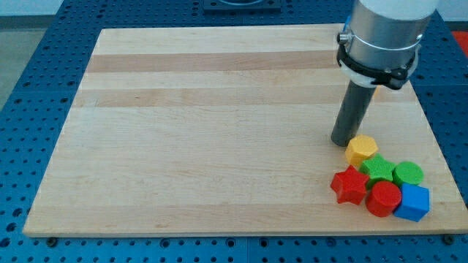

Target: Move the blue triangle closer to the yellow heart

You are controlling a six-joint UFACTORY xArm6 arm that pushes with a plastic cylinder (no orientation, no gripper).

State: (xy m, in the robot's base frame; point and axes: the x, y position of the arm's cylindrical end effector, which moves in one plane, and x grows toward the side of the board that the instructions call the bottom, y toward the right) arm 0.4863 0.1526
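My tip (342, 142) rests on the board at the view's lower right, just left of and touching or nearly touching a yellow block (361, 150) that looks hexagonal. A blue block (413, 203), seemingly a cube, lies at the lower right end of the cluster, near the board's bottom edge. Between the yellow and blue blocks sit a green star (379, 168), a green cylinder (407, 174) and a red round block (383, 198). No clear blue triangle or yellow heart shape can be made out.
A red star (349, 185) lies at the cluster's left, below my tip. The blocks are packed tightly together. The wooden board (219, 131) lies on a blue perforated table; its right and bottom edges are close to the cluster.
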